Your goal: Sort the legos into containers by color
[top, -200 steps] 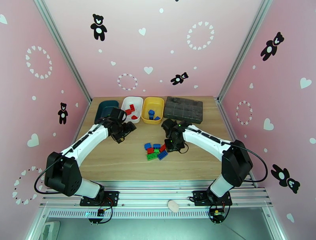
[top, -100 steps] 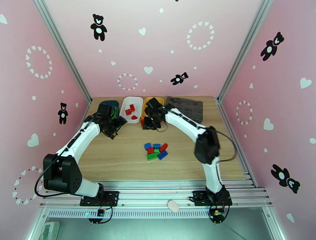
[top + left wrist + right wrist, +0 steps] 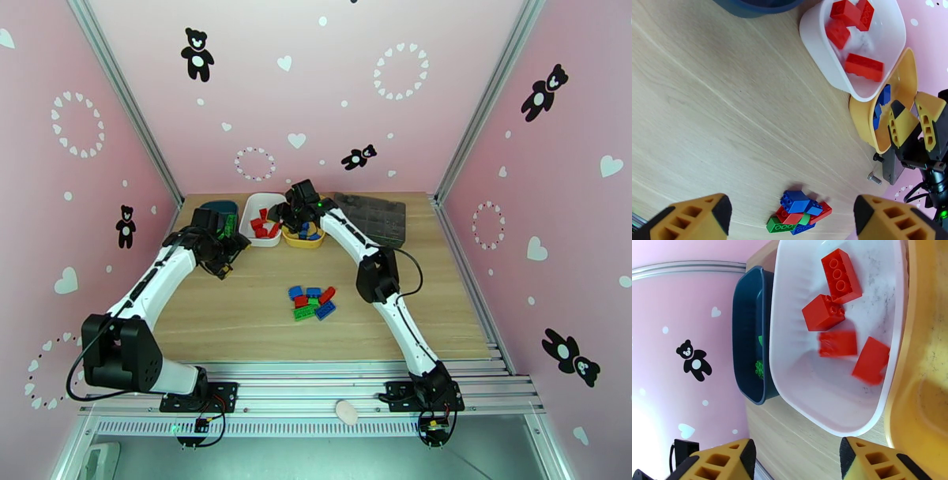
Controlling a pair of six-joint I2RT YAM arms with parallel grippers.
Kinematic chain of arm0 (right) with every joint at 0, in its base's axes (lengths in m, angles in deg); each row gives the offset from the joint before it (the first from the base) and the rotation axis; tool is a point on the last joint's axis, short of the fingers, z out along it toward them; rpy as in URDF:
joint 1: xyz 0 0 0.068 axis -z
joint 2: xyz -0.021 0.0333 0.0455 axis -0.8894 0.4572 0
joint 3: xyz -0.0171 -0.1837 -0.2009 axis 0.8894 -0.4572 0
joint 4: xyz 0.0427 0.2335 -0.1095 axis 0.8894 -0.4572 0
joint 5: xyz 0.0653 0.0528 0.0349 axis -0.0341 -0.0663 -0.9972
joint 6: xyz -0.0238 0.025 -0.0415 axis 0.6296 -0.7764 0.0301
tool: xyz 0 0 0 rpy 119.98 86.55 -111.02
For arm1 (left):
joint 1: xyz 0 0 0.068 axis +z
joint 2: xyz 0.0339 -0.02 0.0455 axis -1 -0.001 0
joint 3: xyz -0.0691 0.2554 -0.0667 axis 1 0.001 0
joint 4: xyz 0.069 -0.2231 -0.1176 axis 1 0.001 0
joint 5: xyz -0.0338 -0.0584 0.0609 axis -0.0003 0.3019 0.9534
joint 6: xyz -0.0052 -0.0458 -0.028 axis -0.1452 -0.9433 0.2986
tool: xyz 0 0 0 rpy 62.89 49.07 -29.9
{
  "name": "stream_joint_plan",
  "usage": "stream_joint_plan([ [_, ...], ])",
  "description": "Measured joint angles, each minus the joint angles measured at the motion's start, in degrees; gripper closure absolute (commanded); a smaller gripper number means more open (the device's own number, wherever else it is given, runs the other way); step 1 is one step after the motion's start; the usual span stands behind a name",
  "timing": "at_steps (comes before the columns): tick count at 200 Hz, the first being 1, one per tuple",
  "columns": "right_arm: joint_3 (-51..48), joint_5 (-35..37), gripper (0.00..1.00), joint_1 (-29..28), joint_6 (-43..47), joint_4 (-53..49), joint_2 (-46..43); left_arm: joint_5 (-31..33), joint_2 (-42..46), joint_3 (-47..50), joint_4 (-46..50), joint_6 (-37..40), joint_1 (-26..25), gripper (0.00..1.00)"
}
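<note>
Overhead; wrist close-ups, common white tray (image 3: 888,36)

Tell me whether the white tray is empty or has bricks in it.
Not empty. The white tray holds four red bricks lying loose on its floor, and no other colour is inside.

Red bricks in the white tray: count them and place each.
4 red bricks in the white tray: in the right wrist view, one at the top, one just below it, one blurred mid-tray, one beside the yellow tray. None looks hidden.

Glossy plastic legos (image 3: 864,67), apparently wooden table (image 3: 711,118)
</note>
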Motion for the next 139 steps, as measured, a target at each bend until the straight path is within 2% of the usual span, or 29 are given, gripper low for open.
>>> stream_joint_plan([
  [23, -2.91, 0.46, 0.46, -0.37, 2.97, -2.67, -2.43, 0.04, 0.02, 0.0, 0.72, 1.49, -0.26, 0.14],
  [55, -16.74, 4.57, 0.47, -0.52, 7.58, -8.92, -13.33, 1.25, -0.07, -0.44, 2.43, 4.04, -3.39, 0.18],
  [95, -44.33, 10.36, 0.46, 2.14, 9.49, -11.08, -34.45, 4.83, -4.5, -6.38, 4.55, 8.13, -13.84, 0.27],
  [139, -70.34, 14.47, 0.46, 9.25, 10.47, -11.28, -53.92, 10.23, -17.57, -18.14, 7.63, 15.82, -27.32, 0.38],
])
